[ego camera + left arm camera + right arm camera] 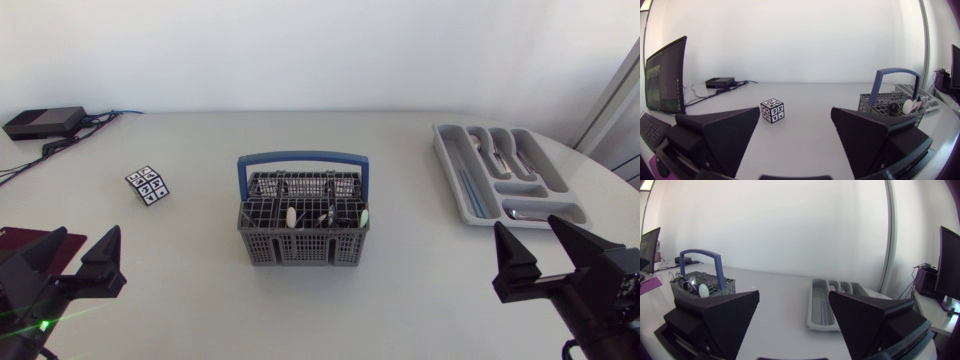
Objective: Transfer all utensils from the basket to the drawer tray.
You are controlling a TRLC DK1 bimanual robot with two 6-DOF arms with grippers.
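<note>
At table centre, blue-handled grey mesh basket (303, 248) holds utensils (290, 216); left claw (85, 233), right claw (525, 223) wide.

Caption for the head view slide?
Left gripper and right gripper open, clear of the utensil basket; drawer tray holds cutlery.

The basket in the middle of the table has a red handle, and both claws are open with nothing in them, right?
Not quite. The head view shows the handle is blue, not red. The rest is right: the basket is central, and the left claw and right claw are open and empty.
</note>
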